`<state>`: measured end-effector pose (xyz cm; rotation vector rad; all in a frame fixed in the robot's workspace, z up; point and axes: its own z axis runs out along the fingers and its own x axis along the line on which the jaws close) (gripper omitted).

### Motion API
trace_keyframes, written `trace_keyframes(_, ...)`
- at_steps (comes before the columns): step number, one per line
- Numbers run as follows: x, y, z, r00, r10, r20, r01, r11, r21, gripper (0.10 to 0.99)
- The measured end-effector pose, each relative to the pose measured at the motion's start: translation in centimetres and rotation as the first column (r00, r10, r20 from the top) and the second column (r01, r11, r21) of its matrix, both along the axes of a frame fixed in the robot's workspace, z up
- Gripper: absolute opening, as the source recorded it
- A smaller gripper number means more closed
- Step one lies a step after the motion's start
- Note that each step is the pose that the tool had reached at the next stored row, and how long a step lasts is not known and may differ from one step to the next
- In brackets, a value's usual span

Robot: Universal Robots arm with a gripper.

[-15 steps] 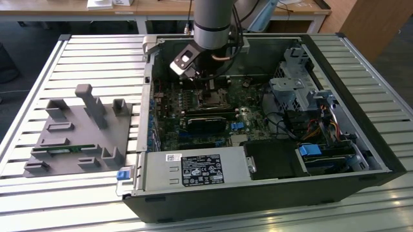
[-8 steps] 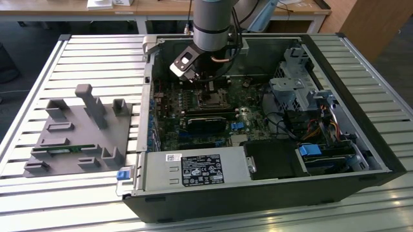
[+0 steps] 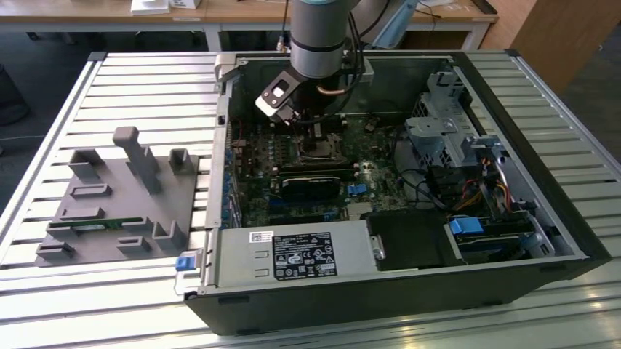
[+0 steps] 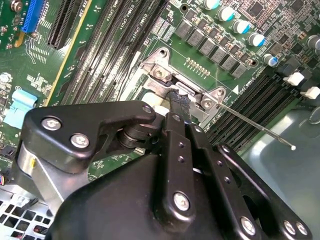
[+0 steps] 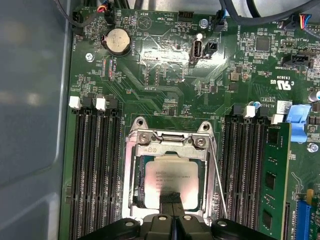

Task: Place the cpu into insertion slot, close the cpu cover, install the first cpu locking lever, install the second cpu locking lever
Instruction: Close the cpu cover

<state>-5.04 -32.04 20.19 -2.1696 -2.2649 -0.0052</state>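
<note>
The cpu [image 5: 167, 175] lies flat in the insertion slot [image 3: 315, 150] on the green board, its dull silver top showing through the cut-out. The cpu cover [image 5: 170, 145] lies down around it as a silvery frame. My gripper [image 5: 171, 197] is shut with nothing between its fingers. Its black tip rests at the chip's near edge, and the second wrist view shows the gripper [image 4: 180, 102] touching the socket frame. One thin wire locking lever [image 5: 217, 182] runs along the socket's side. In the second wrist view the lever [image 4: 255, 126] sticks out free, away from the socket. The exterior view has the gripper [image 3: 302, 125] low inside the case.
Long black memory slots [image 5: 95, 165] flank the socket, and a green memory card [image 5: 272, 180] stands in one. A coin battery [image 5: 117, 41] sits beyond. The case holds a power supply [image 3: 291, 254] and drive cage [image 3: 456, 131]. A grey fixture [image 3: 121, 196] sits on the slatted table.
</note>
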Motion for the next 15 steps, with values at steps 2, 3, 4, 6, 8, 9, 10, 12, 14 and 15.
trace_keyframes(2,0.00,0.00,-0.04,1.0000,0.000,0.0000,0.000,1.0000,0.000,0.118)
trace_keyframes(3,0.00,0.00,-0.05,1.0000,0.000,-0.0001,0.000,1.0000,0.000,0.118)
trace_keyframes(4,0.00,0.01,-0.07,1.0000,0.000,0.0000,0.000,1.0000,0.000,0.118)
trace_keyframes(6,0.01,0.09,-0.09,1.0000,0.000,0.0000,0.000,1.0000,0.000,0.118)
trace_keyframes(8,0.09,0.23,-0.10,1.0000,0.000,0.0000,0.000,1.0000,0.000,0.118)
trace_keyframes(9,0.13,0.31,-0.11,1.0000,0.000,0.0000,0.000,1.0000,0.000,0.118)
trace_keyframes(10,0.17,0.41,-0.12,1.0000,0.000,0.0001,0.000,1.0000,0.000,0.118)
trace_keyframes(12,0.23,0.58,-0.13,1.0000,0.000,0.0001,0.000,1.0000,0.000,0.118)
trace_keyframes(14,0.27,0.69,-0.13,1.0000,0.000,0.0000,0.000,1.0000,0.000,0.118)
trace_keyframes(15,0.29,0.71,-0.12,1.0000,0.000,-0.0001,0.000,1.0000,0.000,0.118)
